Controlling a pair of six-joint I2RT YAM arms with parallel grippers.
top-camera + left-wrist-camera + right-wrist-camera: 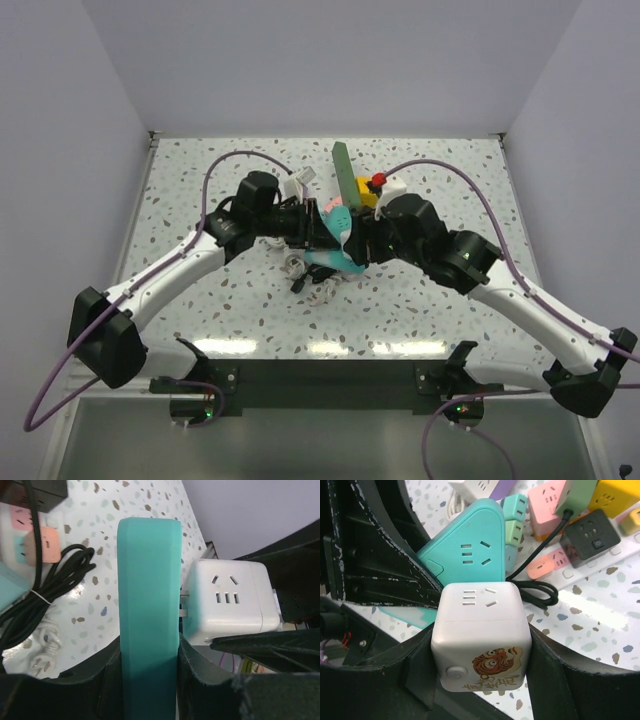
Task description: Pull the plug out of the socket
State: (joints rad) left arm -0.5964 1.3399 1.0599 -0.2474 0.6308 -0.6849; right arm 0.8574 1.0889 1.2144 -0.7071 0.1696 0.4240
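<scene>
The white cube plug [480, 645], prongs [183, 604] partly bared, sits against the teal triangular socket block [148, 610] over the speckled surface [420, 300]. The right claw [480, 655] pinches the cube, the left claw [149, 667] the block. Mid-pull, seemingly; next, draw them straight apart.

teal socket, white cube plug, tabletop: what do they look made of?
The teal socket: likely moulded plastic, matte, even colour, rounded edges. The white cube plug: plastic, slight sheen, visible seam, tiger graphic. The tabletop: terrazzo look, white with dark flecks; stone or laminate, cannot tell.
</scene>
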